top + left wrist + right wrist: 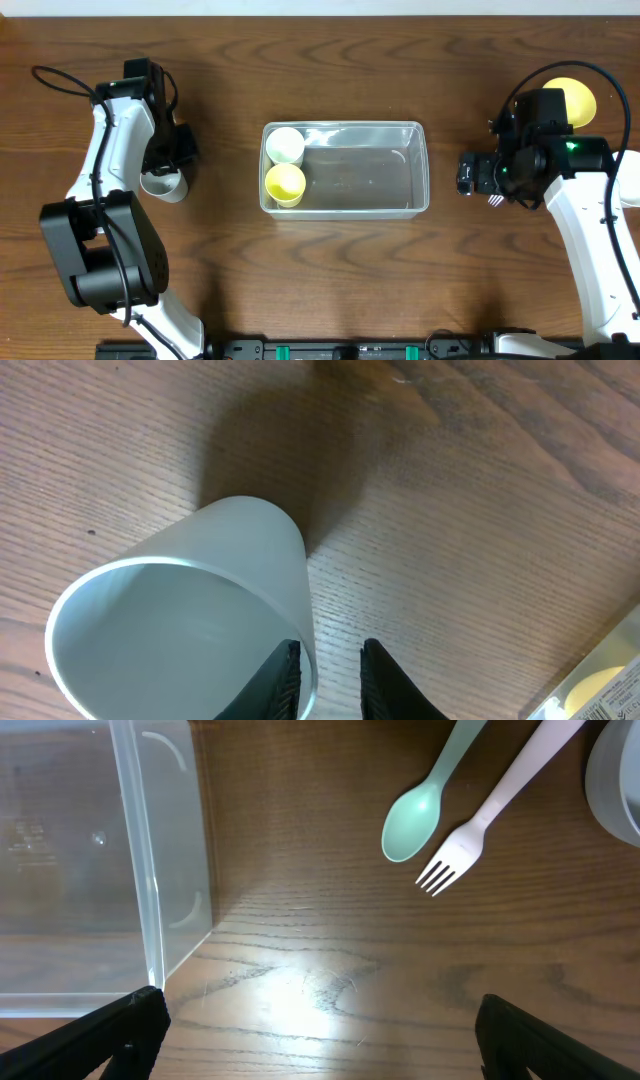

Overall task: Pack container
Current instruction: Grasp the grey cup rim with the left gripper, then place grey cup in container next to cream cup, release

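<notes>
1. The left gripper's [328,665] narrowly parted fingers [283,682] straddle the wall of a pale cup [190,590]. I cannot tell whether they clamp it.
2. The right gripper [320,1005] is spread wide and empty, near a green spoon [415,820] and a fork [480,825].
3. The container [424,168] sits between the arms, holding a white cup [285,145] and a yellow cup [285,183] at the end nearer the left arm.

Container [365,175]: clear plastic tub, rectangular, with rounded corners and a rim.
Pose: upright, top open, long sides running left to right in the overhead view.
Place: middle of the bench [330,280].
Contents: white cup [285,144] and yellow cup [285,183], upright, side by side at its left end.
Remaining floor: bare.
</notes>
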Available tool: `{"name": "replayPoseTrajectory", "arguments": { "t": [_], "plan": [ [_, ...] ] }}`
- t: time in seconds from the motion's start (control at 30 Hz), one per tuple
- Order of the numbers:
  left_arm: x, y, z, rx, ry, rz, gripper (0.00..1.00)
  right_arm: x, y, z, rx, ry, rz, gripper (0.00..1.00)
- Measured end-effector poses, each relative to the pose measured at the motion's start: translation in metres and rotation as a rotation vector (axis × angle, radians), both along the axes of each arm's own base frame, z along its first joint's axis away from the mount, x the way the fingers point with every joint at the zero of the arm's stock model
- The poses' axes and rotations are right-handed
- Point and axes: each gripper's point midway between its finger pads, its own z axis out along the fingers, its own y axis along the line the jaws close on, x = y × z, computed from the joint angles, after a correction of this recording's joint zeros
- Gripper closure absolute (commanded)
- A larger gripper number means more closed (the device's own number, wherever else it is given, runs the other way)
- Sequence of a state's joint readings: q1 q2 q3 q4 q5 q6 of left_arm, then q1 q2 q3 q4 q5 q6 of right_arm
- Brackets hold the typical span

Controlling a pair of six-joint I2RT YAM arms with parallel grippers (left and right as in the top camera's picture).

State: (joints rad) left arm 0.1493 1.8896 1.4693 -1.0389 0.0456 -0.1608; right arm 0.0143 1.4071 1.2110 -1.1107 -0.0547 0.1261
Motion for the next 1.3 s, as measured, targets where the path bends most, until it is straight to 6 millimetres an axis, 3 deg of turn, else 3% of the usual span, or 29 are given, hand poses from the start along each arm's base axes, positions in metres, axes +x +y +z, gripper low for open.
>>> {"name": "replayPoseTrajectory", "arguments": {
  "t": [0.27, 0.43, 0.7, 0.83, 0.93, 1.0, 1.1, 1.2, 1.3],
  "plan": [
    [-0.01, -0.001, -0.013, -0.004, 0.029, 0.0, 0.78, 0.0, 0.0, 0.0, 0.0, 0.0, 0.0, 0.01],
    [-0.01, -0.001, -0.014, -0.004, 0.029, 0.001, 0.94, 0.0, 0.0, 0.0, 0.0, 0.0, 0.0, 0.01],
    [-0.015, -0.004, -0.014, -0.006, 0.049, -0.006, 0.94, 0.0, 0.0, 0.0, 0.0, 0.002, 0.0, 0.01],
    [-0.025, -0.02, -0.006, -0.011, 0.094, -0.05, 0.94, 0.0, 0.0, 0.0, 0.0, 0.002, 0.0, 0.01],
    [-0.016, -0.047, 0.023, 0.001, 0.026, -0.132, 0.94, -0.001, 0.0, 0.0, 0.0, 0.003, 0.0, 0.01],
    [-0.002, -0.07, 0.055, 0.008, -0.083, -0.199, 0.94, -0.001, 0.0, 0.0, -0.001, 0.003, 0.0, 0.01],
    [0.01, -0.119, 0.12, 0.0, -0.292, -0.334, 0.94, -0.001, 0.0, 0.0, -0.001, 0.003, 0.0, 0.01],
    [0.007, -0.174, 0.176, -0.032, -0.46, -0.493, 0.94, 0.0, 0.0, 0.0, -0.001, 0.001, 0.0, 0.01],
    [-0.003, -0.218, 0.197, -0.062, -0.529, -0.627, 0.94, 0.0, 0.0, 0.0, -0.001, 0.0, 0.0, 0.01]
  ]
}}
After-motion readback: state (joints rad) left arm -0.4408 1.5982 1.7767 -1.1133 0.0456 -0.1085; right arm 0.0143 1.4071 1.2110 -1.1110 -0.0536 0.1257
